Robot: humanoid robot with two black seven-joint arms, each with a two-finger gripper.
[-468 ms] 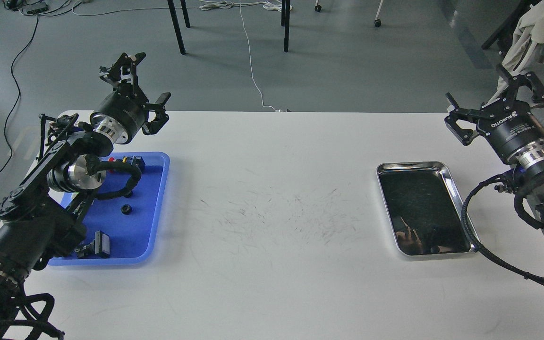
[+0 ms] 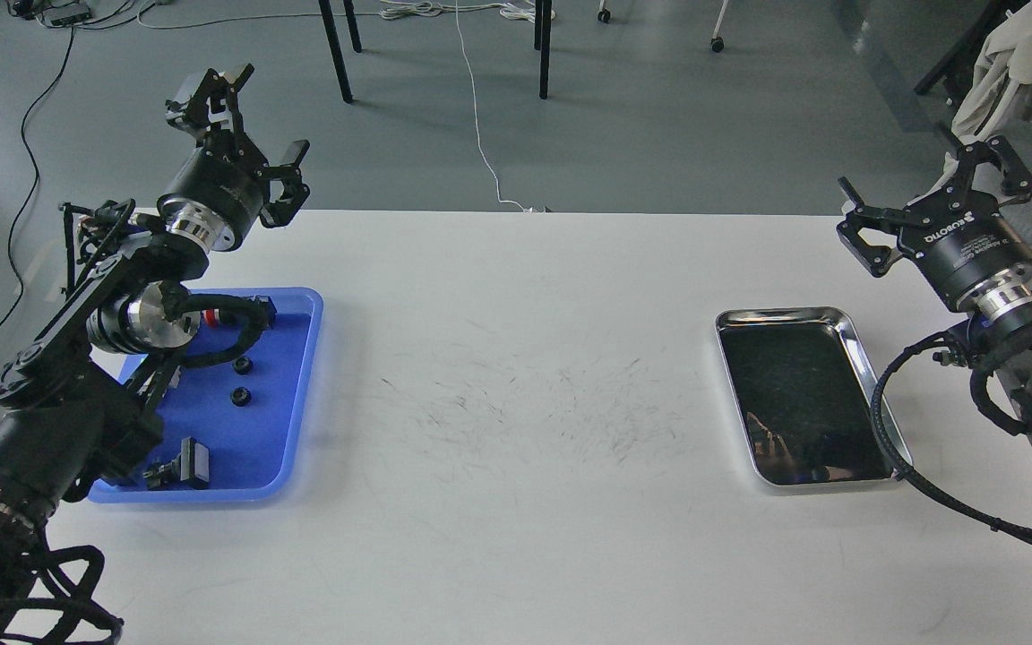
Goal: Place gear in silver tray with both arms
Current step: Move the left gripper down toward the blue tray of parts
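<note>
Two small black round gears [image 2: 243, 365] [image 2: 238, 395] lie in the blue plastic tray [image 2: 261, 439] at the table's left. The silver tray [image 2: 785, 314] sits at the right; its dark mirror bottom holds nothing. My left gripper [image 2: 247, 134] is open and empty, raised above the table's far left corner, beyond the blue tray. My right gripper [image 2: 933, 197] is open and empty, raised beyond the silver tray's far right corner. My left arm hides part of the blue tray.
The blue tray also holds a black clip-like part [image 2: 183, 468], a black block [image 2: 262, 309] and a small red piece [image 2: 210, 315]. The white table [image 2: 516, 376] has scuff marks in the middle. Chair legs [image 2: 335, 49] and cables stand on the floor beyond.
</note>
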